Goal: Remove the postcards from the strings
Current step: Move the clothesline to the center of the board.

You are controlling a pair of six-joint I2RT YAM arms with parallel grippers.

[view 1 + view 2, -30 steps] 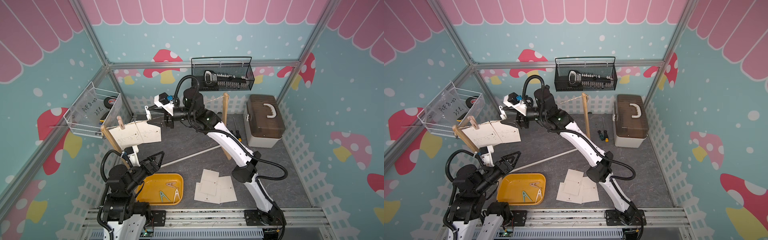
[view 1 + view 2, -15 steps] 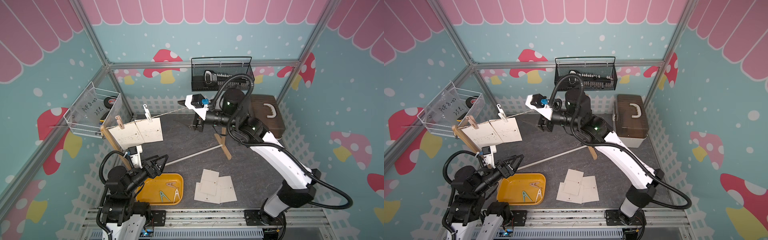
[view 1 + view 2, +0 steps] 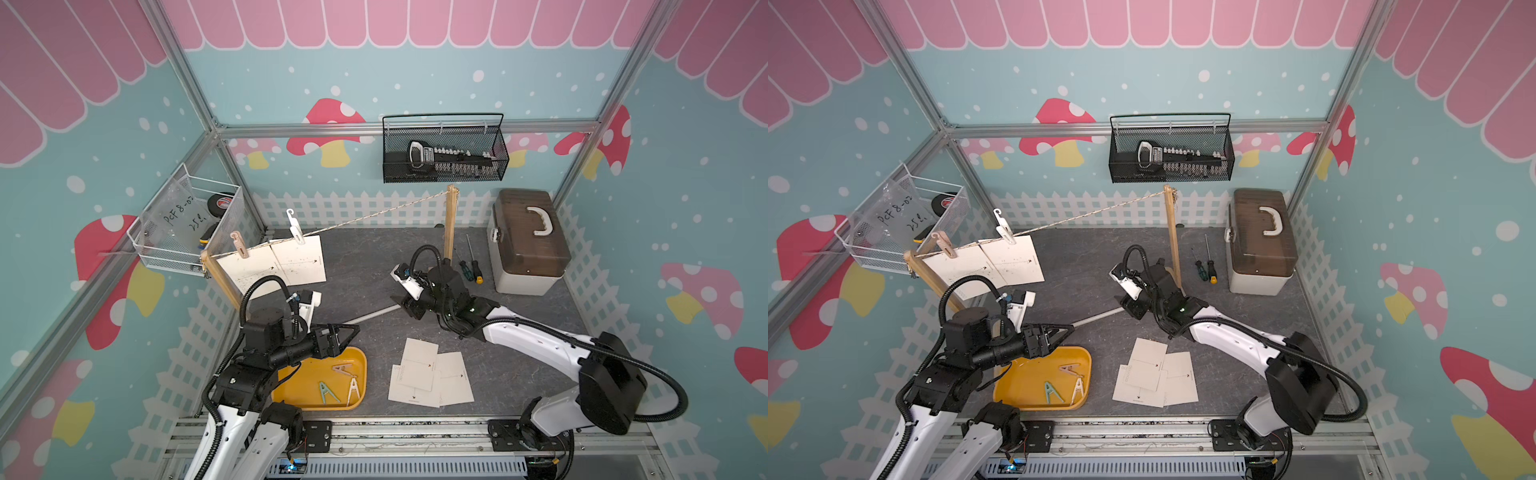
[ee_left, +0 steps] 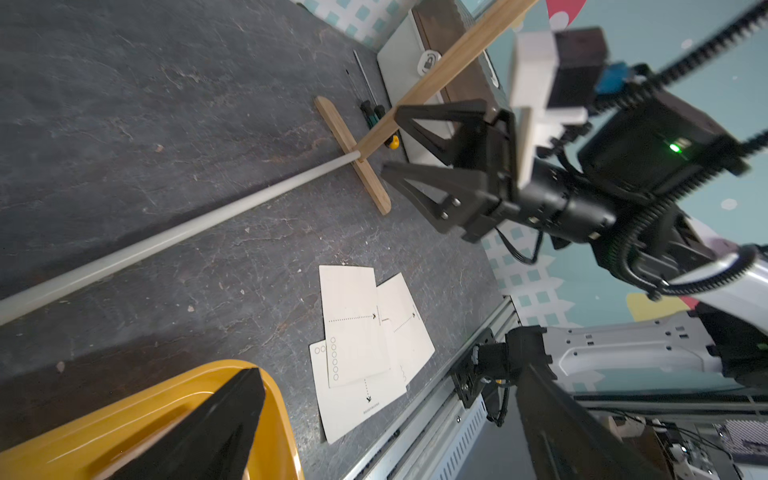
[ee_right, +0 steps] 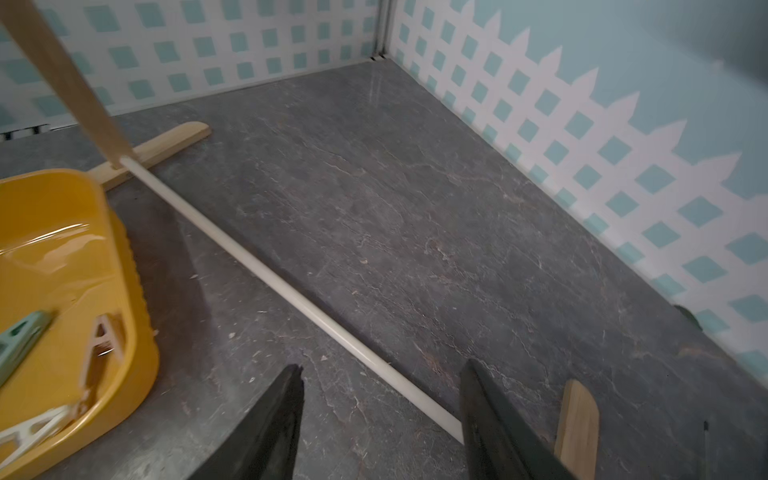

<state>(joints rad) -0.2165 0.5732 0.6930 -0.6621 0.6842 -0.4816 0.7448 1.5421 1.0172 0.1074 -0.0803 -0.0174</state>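
Before me, a shallow yellow plastic tray (image 3: 307,397) holds what look like three plastic clothespins (image 3: 326,392); two slim screwdrivers (image 3: 464,268) lie beside a brown-lidded white toolbox (image 3: 525,245).

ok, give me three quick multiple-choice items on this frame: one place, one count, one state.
1. Where do the loose postcards lie? A on the toolbox; B on the table beside the yellow tray; C inside that tray.
2. How many postcards hang on the string? A one; B four; C two.
3. The right gripper is: A open, empty; B shut on a postcard; C shut, empty.
Key: 1 B, the stack lies on the tabletop; 2 C, two hang clipped side by side; 3 A, jaws apart, nothing between.
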